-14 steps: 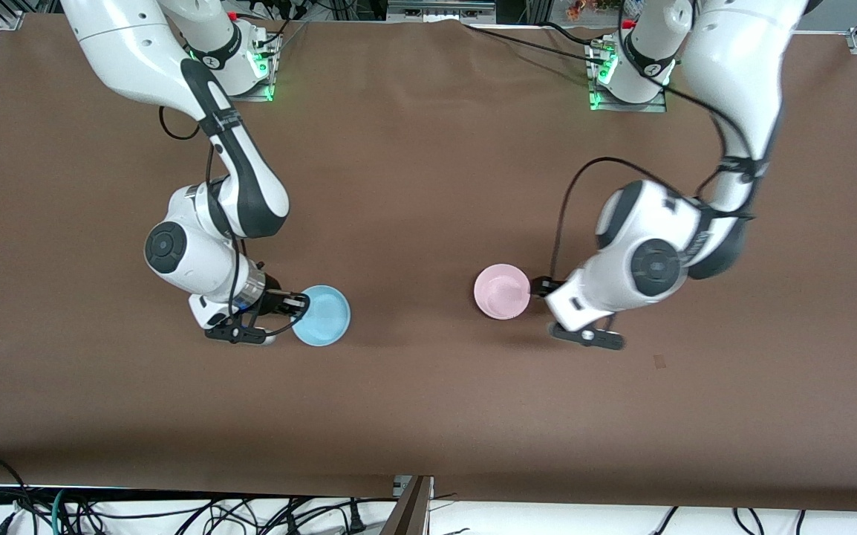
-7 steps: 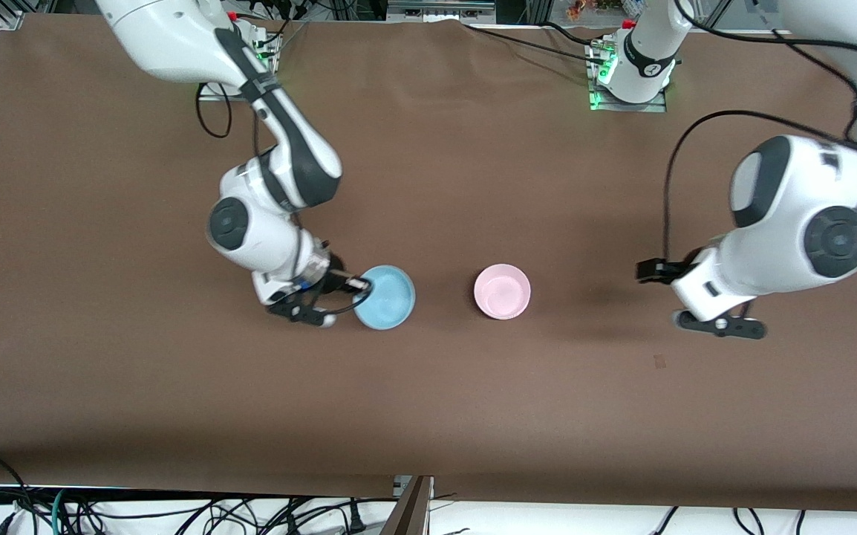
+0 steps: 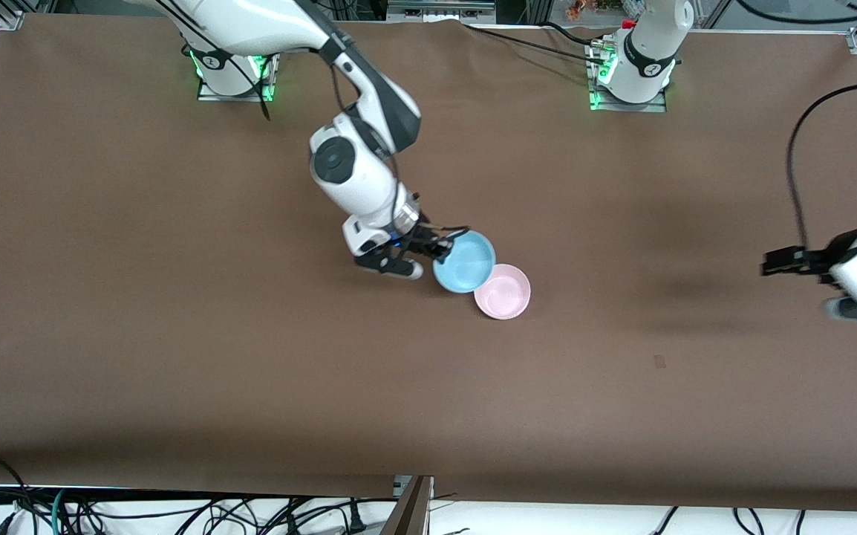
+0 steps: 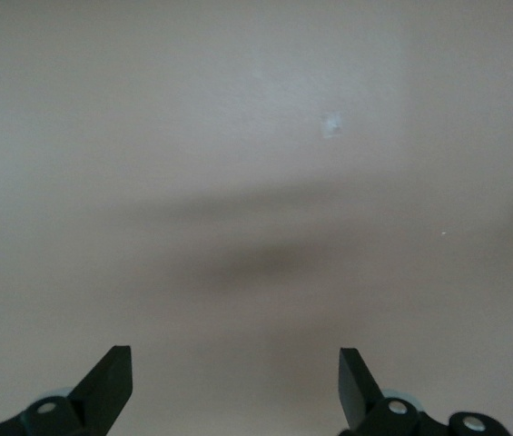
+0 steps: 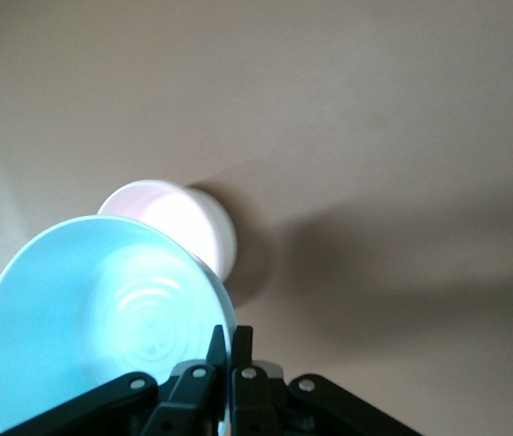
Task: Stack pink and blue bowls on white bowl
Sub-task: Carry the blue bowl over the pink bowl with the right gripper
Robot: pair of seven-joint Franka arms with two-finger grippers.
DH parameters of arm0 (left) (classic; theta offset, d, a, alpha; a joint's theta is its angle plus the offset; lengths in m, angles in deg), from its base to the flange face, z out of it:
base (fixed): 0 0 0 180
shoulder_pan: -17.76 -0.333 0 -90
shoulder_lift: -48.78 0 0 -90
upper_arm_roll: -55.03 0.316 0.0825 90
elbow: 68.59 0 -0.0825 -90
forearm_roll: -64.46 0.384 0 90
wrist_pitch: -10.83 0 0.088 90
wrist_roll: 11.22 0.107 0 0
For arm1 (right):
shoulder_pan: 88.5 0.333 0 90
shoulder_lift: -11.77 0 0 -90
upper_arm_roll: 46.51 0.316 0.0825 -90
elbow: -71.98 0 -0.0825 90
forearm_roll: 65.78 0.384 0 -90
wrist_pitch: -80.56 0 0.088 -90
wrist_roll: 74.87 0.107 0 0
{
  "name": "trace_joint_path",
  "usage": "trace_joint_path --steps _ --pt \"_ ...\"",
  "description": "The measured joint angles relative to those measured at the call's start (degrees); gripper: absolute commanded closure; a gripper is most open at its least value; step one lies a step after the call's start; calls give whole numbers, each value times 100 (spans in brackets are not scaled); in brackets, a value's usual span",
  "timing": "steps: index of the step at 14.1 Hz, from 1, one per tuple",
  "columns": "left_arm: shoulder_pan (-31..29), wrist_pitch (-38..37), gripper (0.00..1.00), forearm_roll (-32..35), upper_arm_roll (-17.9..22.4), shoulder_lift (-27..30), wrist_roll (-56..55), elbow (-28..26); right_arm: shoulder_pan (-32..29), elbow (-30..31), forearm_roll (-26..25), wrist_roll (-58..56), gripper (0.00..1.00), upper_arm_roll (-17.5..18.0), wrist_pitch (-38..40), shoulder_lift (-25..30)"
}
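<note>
Since the earlier frame I've carried the blue bowl [image 3: 464, 261] from the right arm's end of the table toward the pink bowl [image 3: 503, 291]; its rim now overlaps the pink bowl's rim in the front view, on the side toward the right arm's base. The left arm has pulled well away from the pink bowl toward its own end of the table.

Right gripper [image 3: 440, 250] is clamped on the blue bowl's rim, on the edge away from the pink bowl, and the bowl hangs tilted from that pinch. Left gripper [image 3: 777, 263] is spread wide, holding nothing, over bare table; that arm is still drawing back.

No white bowl visible; can't tell whether one sits under the pink bowl.

Handling, my read: thin stiff plastic, light, probably slick, so a rim pinch is the only sensible hold and the bowl can swing or slip in it. Not fragile.

The pink bowl sits upright on the table, just beside the carried bowl and partly under its edge. Blue isn't centred over pink yet.
</note>
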Motion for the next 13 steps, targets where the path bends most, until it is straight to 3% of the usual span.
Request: trace_joint_path --steps 3,5,9,13 --pt "900 -193 0 -269 1095 754 67 -151 265 -610 -495 674 100 -117 -123 -544" --pt "1363 -172 0 -313 1430 1269 24 -512 330 -1050 -657 817 100 -197 -128 -966" --pt "1606 16 0 -315 1046 1855 -822 -1271 461 -1382 -763 822 100 -292 -141 -1332" --pt "1557 40 0 -315 905 1844 -922 -1345 576 -1763 -763 923 100 -411 -142 -1509"
